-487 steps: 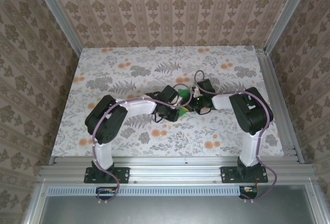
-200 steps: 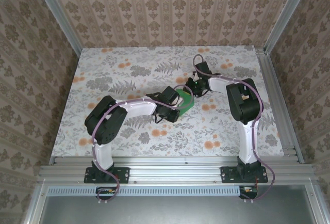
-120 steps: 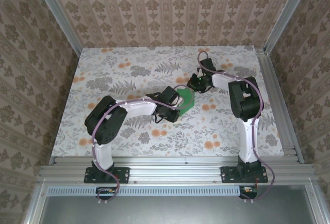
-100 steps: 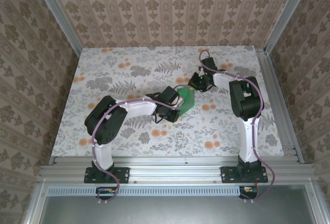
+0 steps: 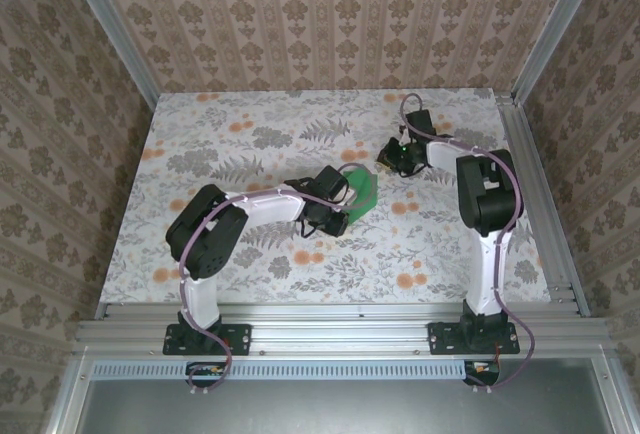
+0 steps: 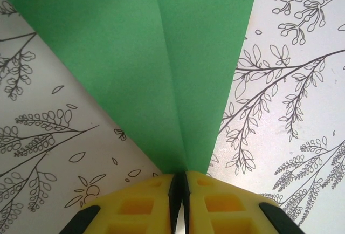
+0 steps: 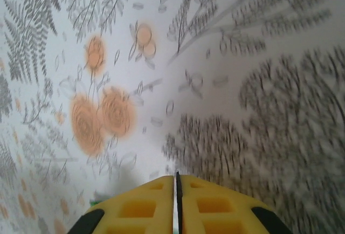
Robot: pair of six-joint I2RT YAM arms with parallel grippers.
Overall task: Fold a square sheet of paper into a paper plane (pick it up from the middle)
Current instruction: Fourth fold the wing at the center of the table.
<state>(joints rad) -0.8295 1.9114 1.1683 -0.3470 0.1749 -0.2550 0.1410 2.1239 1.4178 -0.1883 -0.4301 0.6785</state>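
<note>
Right hand (image 7: pixel 177 186) has pulled away, closed; left hand (image 6: pixel 179 183) pinches the creased, pointed green paper (image 6: pixel 161 56).

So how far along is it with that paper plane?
Partway. Done: the green paper is already folded narrow, with a centre crease, tapering to a point. In hand: the left hand pinches that pointed end. The right hand is shut on nothing, apart over the table. Left: probably the wing folds; it doesn't look finished yet.
</note>
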